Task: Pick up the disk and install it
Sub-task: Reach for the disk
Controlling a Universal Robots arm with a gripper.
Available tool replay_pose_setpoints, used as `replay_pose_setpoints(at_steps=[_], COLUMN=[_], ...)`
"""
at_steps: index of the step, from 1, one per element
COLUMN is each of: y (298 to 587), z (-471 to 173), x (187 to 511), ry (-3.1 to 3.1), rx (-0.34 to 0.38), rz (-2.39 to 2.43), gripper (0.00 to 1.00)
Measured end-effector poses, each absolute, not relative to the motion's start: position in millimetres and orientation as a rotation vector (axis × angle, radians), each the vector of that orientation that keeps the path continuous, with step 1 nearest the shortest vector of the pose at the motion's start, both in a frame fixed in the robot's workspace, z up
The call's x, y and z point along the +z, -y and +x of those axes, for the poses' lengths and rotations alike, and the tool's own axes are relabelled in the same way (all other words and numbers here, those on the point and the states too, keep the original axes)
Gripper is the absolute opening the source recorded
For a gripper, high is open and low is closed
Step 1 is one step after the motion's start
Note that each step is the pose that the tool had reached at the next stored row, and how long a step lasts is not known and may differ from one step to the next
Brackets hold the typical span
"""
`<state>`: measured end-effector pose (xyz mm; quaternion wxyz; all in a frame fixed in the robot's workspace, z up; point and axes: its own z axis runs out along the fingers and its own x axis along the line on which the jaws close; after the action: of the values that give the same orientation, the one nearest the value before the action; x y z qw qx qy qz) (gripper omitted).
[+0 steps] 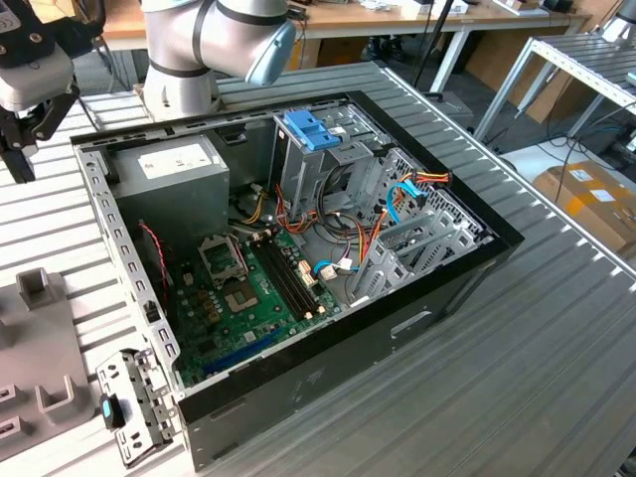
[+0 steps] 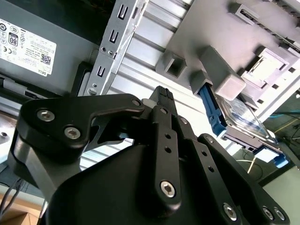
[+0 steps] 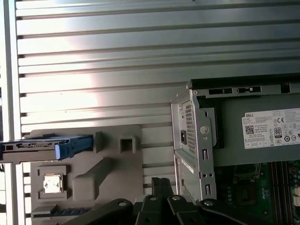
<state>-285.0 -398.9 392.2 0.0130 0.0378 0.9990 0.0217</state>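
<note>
The disk (image 3: pixel 35 150) is a grey metal drive in a blue carrier. It stands on edge in a grey plastic fixture (image 3: pixel 108 164) on the slatted table, beside the open computer case (image 1: pixel 298 248). In the second wrist view the disk (image 2: pixel 243 117) shows its shiny face and blue frame. My gripper (image 1: pixel 18 164) hangs above the table at the exterior view's far left, outside the case and apart from the disk. In both wrist views its black fingertips (image 2: pixel 161 93) (image 3: pixel 159 183) sit together, shut on nothing.
Inside the case are a grey power-supply box (image 1: pixel 174 169), a green motherboard (image 1: pixel 248 298), loose cables, a lighter-blue slotted latch (image 1: pixel 311 127) and metal drive cages (image 1: pixel 417 238). A small metal bracket (image 1: pixel 134 402) lies near the case's front corner. The arm's base (image 1: pixel 184 60) stands behind the case.
</note>
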Motion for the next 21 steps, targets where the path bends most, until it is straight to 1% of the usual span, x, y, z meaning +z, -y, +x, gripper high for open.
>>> replay_pose_setpoints(at_steps=[21], y=[399], z=[-328], x=[392], ry=[-3.113], rx=[0.068], rz=[0.118], gripper=[0.11])
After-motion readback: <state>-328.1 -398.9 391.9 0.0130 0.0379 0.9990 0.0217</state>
